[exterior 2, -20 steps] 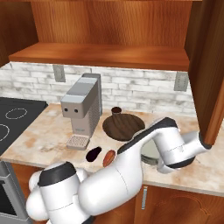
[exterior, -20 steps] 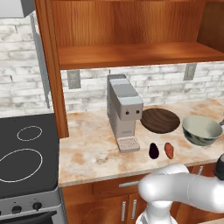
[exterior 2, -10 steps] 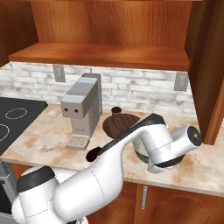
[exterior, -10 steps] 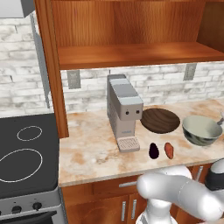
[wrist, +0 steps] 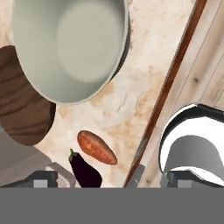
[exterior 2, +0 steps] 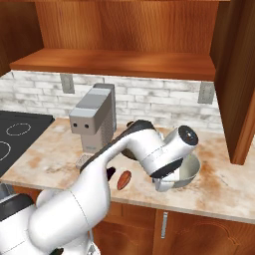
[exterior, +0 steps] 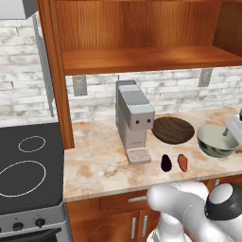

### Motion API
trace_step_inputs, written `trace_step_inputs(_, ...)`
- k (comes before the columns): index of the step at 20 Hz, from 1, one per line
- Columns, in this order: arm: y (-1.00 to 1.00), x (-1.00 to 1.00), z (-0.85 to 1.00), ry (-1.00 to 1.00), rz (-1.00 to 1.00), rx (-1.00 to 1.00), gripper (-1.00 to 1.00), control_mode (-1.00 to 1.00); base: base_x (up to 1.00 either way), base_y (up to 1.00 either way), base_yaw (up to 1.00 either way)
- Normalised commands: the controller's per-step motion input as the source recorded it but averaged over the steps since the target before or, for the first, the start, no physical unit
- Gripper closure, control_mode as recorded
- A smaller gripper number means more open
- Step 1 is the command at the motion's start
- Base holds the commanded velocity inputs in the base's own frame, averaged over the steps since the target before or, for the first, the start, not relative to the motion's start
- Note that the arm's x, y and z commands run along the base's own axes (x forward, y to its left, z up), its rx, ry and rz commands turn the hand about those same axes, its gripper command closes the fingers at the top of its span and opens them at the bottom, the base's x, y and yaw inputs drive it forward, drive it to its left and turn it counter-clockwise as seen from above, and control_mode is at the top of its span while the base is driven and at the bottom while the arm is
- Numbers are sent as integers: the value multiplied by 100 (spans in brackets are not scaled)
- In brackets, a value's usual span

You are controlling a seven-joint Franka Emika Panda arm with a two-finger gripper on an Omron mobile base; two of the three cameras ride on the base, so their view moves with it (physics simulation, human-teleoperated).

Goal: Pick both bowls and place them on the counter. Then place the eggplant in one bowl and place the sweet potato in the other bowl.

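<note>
Both bowls stand on the marbled counter (exterior: 99,163), to the right of a grey coffee machine (exterior: 134,120). The shallow wooden bowl (exterior: 173,130) sits just right of the machine, and the deeper grey-green bowl (exterior: 216,141) sits right beside it, nearer the counter's front edge; from the hand camera the grey-green bowl's rim overlaps the edge of the wooden one, though whether they touch cannot be told. Both bowls look empty. The eggplant (exterior: 166,162) and the sweet potato (exterior: 182,162) lie side by side on the stone in front of the wooden bowl, close together, near the machine's drip tray. The gripper (wrist: 105,179) hangs above the grey-green bowl with its two fingertips spread wide apart and nothing between them. The black stovetop (exterior: 26,170) lies at the far left.
</note>
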Motion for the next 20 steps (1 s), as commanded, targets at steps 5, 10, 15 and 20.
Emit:
trace_step_inputs(5,40,-9,1,-3,24,-28,-100,-100,0,0,0)
trace_step_inputs(10,36,-18,-1,-1,22,-26,-100,-100,0,0,0)
trace_step_inputs(15,42,-7,-6,-14,13,-12,-100,-100,0,0,0)
trace_step_inputs(20,43,10,-7,-14,14,0,-100,-100,0,0,0)
